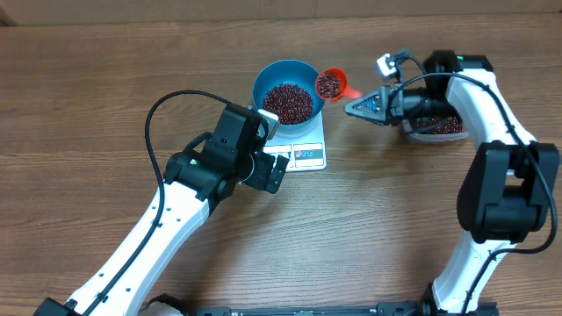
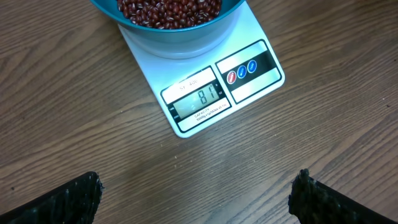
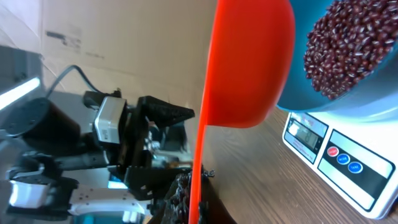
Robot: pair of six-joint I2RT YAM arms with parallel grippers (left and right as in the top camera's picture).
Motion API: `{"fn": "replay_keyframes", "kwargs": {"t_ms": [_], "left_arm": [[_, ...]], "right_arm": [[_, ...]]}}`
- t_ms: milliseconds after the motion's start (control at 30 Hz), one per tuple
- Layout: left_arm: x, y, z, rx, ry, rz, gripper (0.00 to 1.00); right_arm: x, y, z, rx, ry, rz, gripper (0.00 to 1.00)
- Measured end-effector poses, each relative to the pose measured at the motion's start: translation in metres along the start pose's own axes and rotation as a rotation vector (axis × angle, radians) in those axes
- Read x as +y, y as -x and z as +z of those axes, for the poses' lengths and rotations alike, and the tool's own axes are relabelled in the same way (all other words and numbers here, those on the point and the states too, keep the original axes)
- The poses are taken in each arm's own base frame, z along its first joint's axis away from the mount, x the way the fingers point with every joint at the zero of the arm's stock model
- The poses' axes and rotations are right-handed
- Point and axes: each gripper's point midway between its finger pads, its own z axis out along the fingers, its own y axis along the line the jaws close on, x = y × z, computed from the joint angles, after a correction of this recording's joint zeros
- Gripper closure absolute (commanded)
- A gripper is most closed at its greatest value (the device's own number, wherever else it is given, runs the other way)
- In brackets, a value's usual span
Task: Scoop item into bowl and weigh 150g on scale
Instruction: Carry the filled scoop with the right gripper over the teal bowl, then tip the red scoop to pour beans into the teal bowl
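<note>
Scoop of beans in clamped right gripper beside bowl; left gripper spread wide, empty

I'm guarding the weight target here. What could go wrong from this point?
The bean-filled orange scoop hangs beside the blue bowl; tipped off-centre, beans may land on the scale or table. A whole scoopful might overshoot the target. The open left gripper sits near the scale and may nudge it.
</note>
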Motion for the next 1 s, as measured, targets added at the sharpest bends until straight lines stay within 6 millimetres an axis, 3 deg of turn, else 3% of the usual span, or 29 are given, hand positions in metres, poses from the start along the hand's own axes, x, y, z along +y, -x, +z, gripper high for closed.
{"fn": "replay_keyframes", "kwargs": {"t_ms": [300,633,1000], "left_arm": [[0.0,0.0,0.0,0.0,0.0,0.0,0.01],[0.0,0.0,0.0,0.0,0.0,0.0,0.0],[0.0,0.0,0.0,0.0,0.0,0.0,0.0]], "right_arm": [[-0.005,0.011,0.029,0.105,-0.196,0.01,0.96],[-0.007,0.03,0.045,0.144,-0.524,-0.029,0.96],[-0.028,0.022,0.065,0.204,-0.863,-0.101,0.96]]}}
